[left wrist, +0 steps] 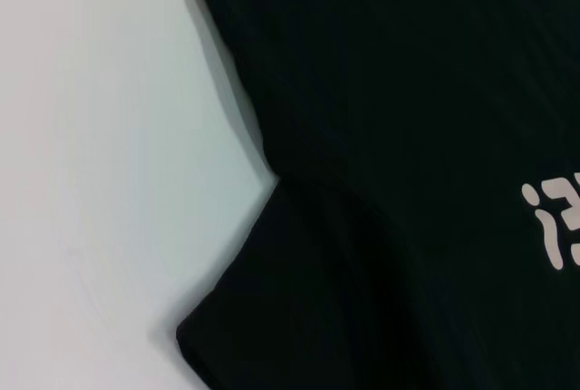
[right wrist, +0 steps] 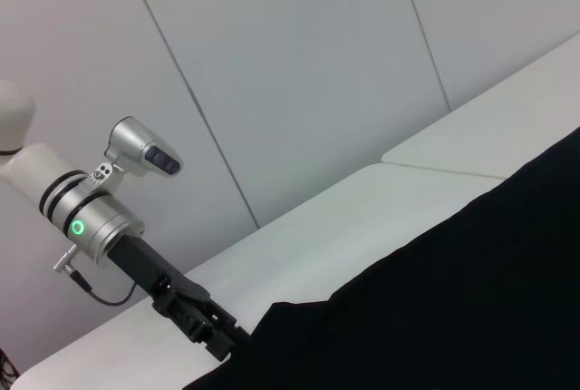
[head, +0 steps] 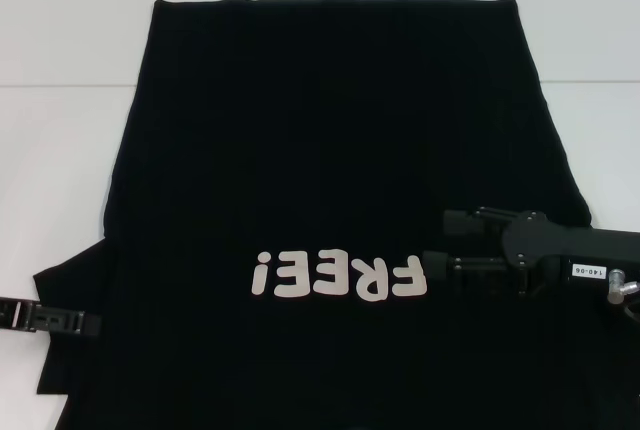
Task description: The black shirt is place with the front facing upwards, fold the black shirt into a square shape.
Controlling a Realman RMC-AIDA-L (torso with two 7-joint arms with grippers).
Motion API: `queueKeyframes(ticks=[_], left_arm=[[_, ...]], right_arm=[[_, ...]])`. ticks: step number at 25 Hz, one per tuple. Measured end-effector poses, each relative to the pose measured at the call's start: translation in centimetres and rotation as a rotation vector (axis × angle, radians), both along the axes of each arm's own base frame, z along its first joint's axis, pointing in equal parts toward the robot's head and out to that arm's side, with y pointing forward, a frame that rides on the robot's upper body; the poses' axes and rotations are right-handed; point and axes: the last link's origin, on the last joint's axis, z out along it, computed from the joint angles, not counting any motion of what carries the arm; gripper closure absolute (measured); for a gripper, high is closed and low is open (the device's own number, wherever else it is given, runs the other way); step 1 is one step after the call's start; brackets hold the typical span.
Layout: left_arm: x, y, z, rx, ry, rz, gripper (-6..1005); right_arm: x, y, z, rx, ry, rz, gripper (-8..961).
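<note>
Where the white table (head: 60,150) fills the head view, the black shirt (head: 330,150) lies spread flat across it, front up, covering most of the middle and near part of the surface. Its white letters (head: 340,277) sit near the robot, reading upside down from the head camera. The straight hem edge lies at the far side, and a short sleeve (head: 70,295) juts out at the near left.

The left gripper (head: 92,324) comes in low from the left edge and reaches the outer edge of that sleeve; its fingers are released, not clenched on the cloth. The right wrist view shows this same gripper (right wrist: 217,340) at the sleeve's border, with its silver wrist lit by a green ring. The left wrist view shows the sleeve (left wrist: 299,317) and the armpit notch against the bare table.

The right gripper (head: 436,245) hangs over the shirt at the right, just beside the first letter, its two fingers spread apart and holding nothing.
</note>
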Motion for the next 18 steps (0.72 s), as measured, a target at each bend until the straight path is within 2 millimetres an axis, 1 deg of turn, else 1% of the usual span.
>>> queueKeyframes(ticks=[14, 18], left_arm=[[0.23, 0.28, 0.00, -0.007, 0.005, -0.004, 82], [0.29, 0.32, -0.11, -0.008, 0.006, -0.009, 208]], right_arm=[[0.17, -0.09, -0.12, 0.007, 0.004, -0.003, 9], [0.19, -0.14, -0.18, 0.005, 0.007, -0.006, 9]])
